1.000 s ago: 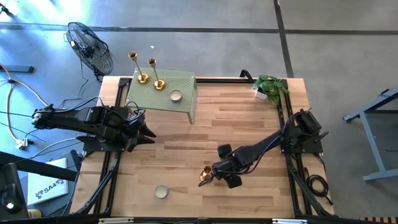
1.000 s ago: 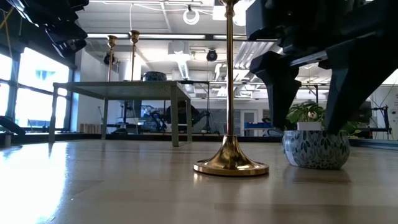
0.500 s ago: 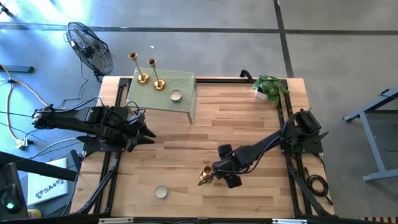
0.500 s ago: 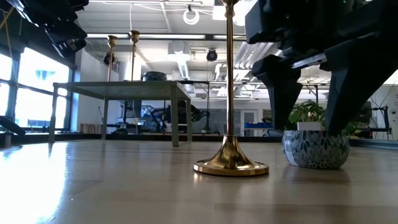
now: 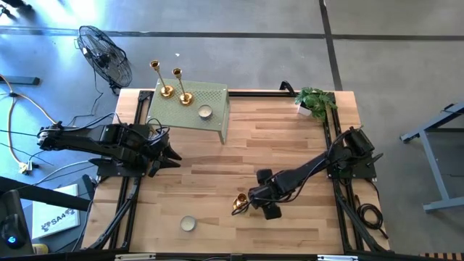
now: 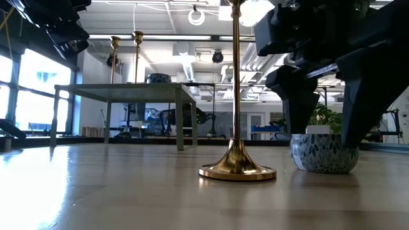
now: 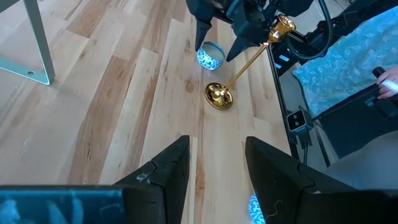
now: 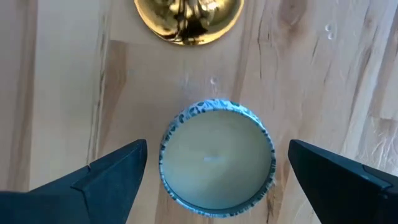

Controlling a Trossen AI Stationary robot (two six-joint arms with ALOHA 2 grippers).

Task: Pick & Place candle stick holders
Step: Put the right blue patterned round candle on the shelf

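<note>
My right gripper [image 8: 211,171], fingers spread wide, hangs over a round patterned ceramic candle [image 8: 216,155]. The shiny brass candlestick [image 5: 239,204] stands upright near the table's front edge.

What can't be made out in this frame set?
- Low view: the top of the near candlestick is cut off by the upper edge.
- High view: the candle below the open right hand is hidden by that hand.
- Right wrist view: only the candlestick's base shows; the stem is out of frame.
- Left wrist view: the waiting left hand partly hides a blue patterned candle.
</note>
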